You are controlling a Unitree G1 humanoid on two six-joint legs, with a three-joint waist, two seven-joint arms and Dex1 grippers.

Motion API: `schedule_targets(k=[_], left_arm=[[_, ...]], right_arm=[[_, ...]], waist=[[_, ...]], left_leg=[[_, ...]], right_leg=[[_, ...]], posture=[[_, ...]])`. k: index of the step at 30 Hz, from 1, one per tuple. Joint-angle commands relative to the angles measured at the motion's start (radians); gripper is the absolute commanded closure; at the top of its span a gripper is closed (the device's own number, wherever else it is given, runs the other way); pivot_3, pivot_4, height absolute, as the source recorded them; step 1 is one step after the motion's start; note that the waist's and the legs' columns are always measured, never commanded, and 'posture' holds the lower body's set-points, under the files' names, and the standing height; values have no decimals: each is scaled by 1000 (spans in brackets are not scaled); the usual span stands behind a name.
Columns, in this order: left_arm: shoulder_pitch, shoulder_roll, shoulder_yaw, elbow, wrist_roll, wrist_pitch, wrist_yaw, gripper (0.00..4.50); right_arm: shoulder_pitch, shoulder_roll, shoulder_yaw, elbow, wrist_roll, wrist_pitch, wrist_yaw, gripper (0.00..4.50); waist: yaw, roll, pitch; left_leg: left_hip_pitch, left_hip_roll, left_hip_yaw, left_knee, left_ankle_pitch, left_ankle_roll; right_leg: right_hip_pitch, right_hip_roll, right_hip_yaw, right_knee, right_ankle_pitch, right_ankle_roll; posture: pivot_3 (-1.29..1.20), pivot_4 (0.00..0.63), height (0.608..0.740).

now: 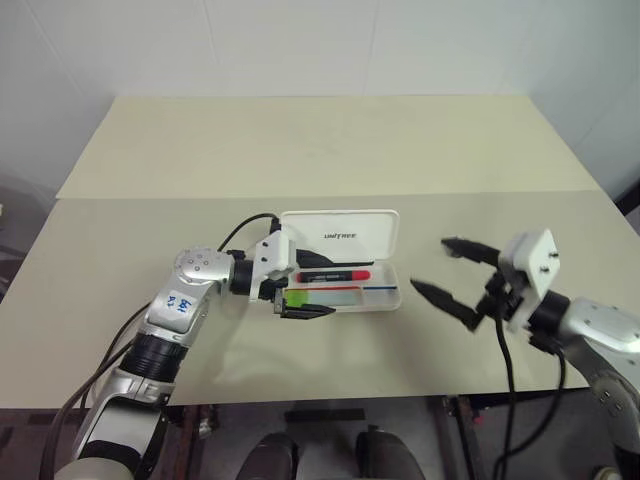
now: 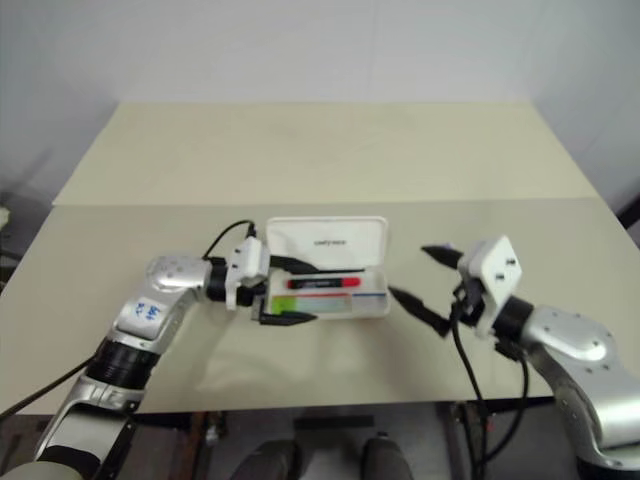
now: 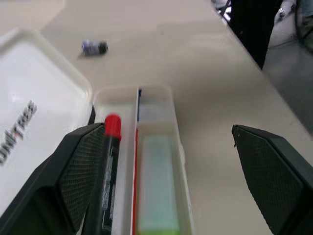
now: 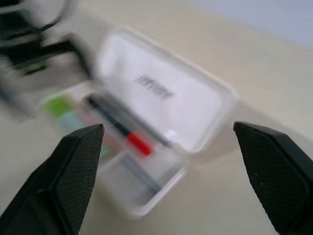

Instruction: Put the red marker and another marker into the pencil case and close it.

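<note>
Left eye view: the pencil case [image 1: 345, 262] lies open on the surface [image 1: 330, 150], its lid raised at 12 o'clock. Inside, the red marker [image 1: 333, 275] rests in the far compartment and a flat teal item with a lime-green end [image 1: 320, 297] in the near one. The left gripper [image 1: 303, 292] hovers with fingers apart at the case's 9 o'clock end, over the flat item. The right gripper [image 1: 448, 268], fingers spread and empty, sits at 3 o'clock, apart from the case.
</note>
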Motion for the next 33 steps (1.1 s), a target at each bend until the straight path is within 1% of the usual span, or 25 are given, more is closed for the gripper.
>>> schedule_targets(k=[1, 5, 10, 15, 22, 23, 25, 29, 30, 33], left_arm=[[-6, 24, 50, -57, -43, 26, 7, 47], [-18, 54, 96, -86, -69, 70, 22, 47], [-36, 101, 154, -99, -98, 123, 33, 47], [-36, 143, 198, -117, -128, 165, 41, 15], [-32, 160, 218, -131, -139, 180, 57, 15], [-31, 162, 221, -131, -139, 180, 58, 0], [-32, 162, 222, -130, -140, 181, 60, 0], [-32, 158, 218, -133, -142, 182, 63, 0], [-32, 156, 217, -134, -142, 182, 64, 0], [-32, 154, 214, -135, -144, 183, 64, 0]], right_arm=[[-72, 71, 7, 84, -68, 64, -188, 0], [-146, 171, 8, 224, -164, 90, -363, 0], [-211, 258, -5, 370, -241, 62, -489, 0], [-253, 278, 17, 468, -278, 28, -495, 0], [-288, 288, 44, 562, -307, -11, -465, 0], [-292, 296, 51, 570, -307, -18, -459, 417], [-298, 310, 62, 584, -310, -28, -452, 983], [-304, 336, 92, 604, -316, -42, -430, 2493], [-305, 341, 98, 607, -317, -44, -423, 2781], [-305, 349, 110, 615, -324, -51, -415, 4004]], waist=[[1, 0, 0], [2, 0, 0], [-8, 0, 0], [-28, 1, 0], [-49, 1, 0], [-50, 1, 0], [-51, 1, 0], [-52, 1, 0], [-52, 1, 0], [-52, 2, 0]], left_leg=[[1, 0, 0, -1, 0, 0], [2, 0, 0, -2, 0, 0], [1, -2, -1, -3, 0, 0], [1, -3, -1, -3, 0, 0], [-1, -3, 0, -3, 0, 0], [-1, -3, 0, -3, 0, 0], [-1, -3, 0, -3, 0, 0], [-1, -2, 0, -2, 0, 0], [-1, -2, 0, -2, 0, 0], [-1, -2, 0, -2, 0, 0]], right_leg=[[0, 0, 0, 0, 0, 0], [-2, 0, 0, 5, 0, 0], [-8, 0, 1, 12, 1, -2], [-11, -1, 0, 16, 2, -2], [-15, -1, 0, 17, 2, -2], [-15, -1, 0, 17, 2, -1], [-15, -1, 0, 17, 3, -2], [-15, 0, 1, 17, 3, -2], [-15, 0, 1, 17, 3, -2], [-16, 0, 1, 17, 4, -2]], posture=[[0, 150, 740], [0, 150, 740], [0, 150, 740], [0, 150, 740], [0, 150, 740], [0, 150, 740], [0, 150, 740], [0, 150, 740], [0, 150, 740], [0, 150, 740]])
